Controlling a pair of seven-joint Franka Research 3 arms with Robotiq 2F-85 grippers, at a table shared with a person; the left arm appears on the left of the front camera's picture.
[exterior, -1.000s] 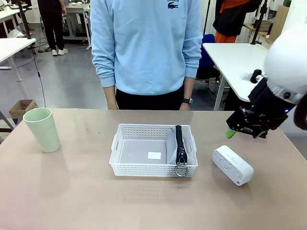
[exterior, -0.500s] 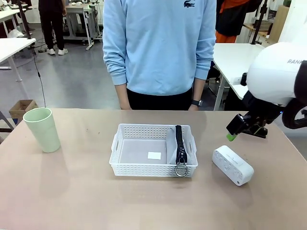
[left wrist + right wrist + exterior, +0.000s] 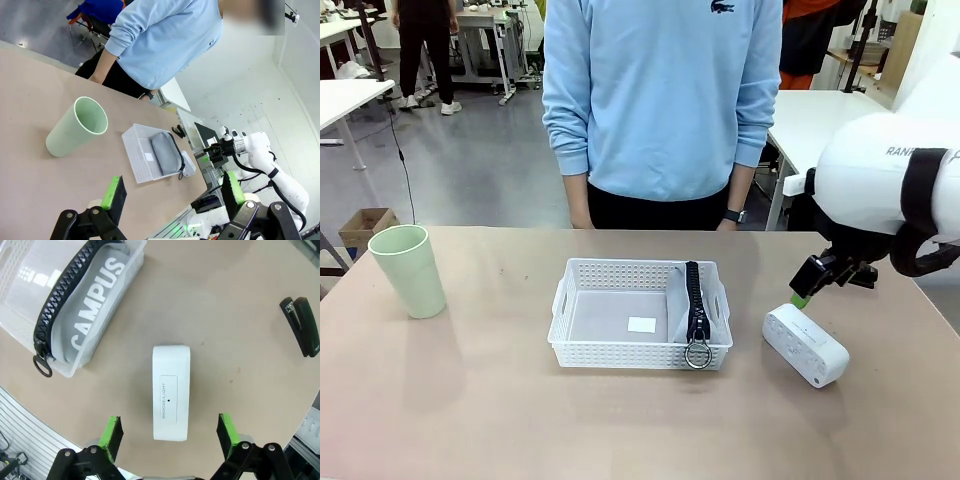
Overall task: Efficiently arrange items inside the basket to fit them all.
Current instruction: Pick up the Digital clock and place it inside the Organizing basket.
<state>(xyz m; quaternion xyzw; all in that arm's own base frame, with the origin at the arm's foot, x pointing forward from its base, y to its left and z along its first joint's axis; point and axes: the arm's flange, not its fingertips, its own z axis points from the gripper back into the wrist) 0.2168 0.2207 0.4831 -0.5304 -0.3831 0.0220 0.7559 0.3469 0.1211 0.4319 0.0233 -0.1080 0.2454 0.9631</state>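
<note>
Looking along the right gripper point(image 3: 169, 426), you have its jaws spread as wide as they go and holding nothing, with the box point(image 3: 171, 390) on the table straight ahead and centred between the two green pads. Its long axis runs away from the fingers, crosswise to the line on which they close, so the pads face its two long sides and would pinch its narrow width; judged from this, you need no wrist roll, only a straight descent. Up and to the left-pad side lies the basket point(image 3: 620, 345), with the pouch point(image 3: 85, 322) standing on edge against the wall nearest the box, zipper up. Off to the right-pad side, well apart, is a black object point(image 3: 301, 325) on the table. The right arm is clearly the nearer one for the box. Your left gripper point(image 3: 172, 190) also hangs wide open and empty, far from the box, with the cup point(image 3: 77, 127) upright ahead of its fingers, toward the left pad.
</note>
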